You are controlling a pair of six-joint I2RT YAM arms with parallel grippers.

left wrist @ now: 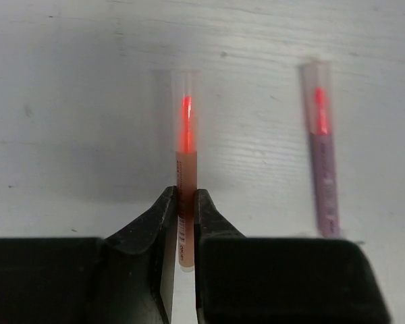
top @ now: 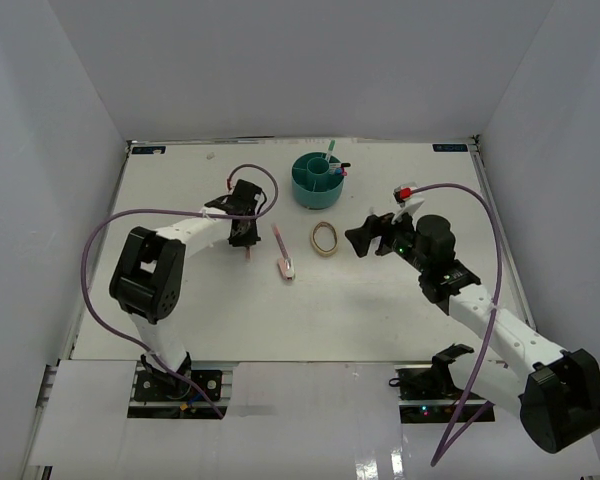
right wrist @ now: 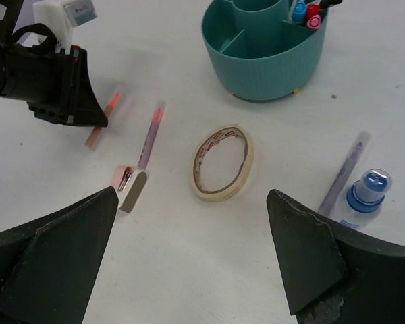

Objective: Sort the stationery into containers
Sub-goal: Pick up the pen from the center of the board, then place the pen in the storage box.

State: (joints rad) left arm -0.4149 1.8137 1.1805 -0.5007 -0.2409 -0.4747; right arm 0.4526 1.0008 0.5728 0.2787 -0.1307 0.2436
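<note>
Over on the left of the table (top: 180, 320), we see the left gripper (left wrist: 185, 202) clamped tight on the orange-capped pen (left wrist: 186, 135), just beside the pink-capped pen (left wrist: 322, 155). Our right gripper (top: 365, 238) hangs with jaws spread wide by the roll of tape, near the teal organizer (top: 310, 193).

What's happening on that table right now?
Left gripper shut on orange pen. Right gripper open, empty, near roll of tape. Pink pen alongside, not touching.
</note>
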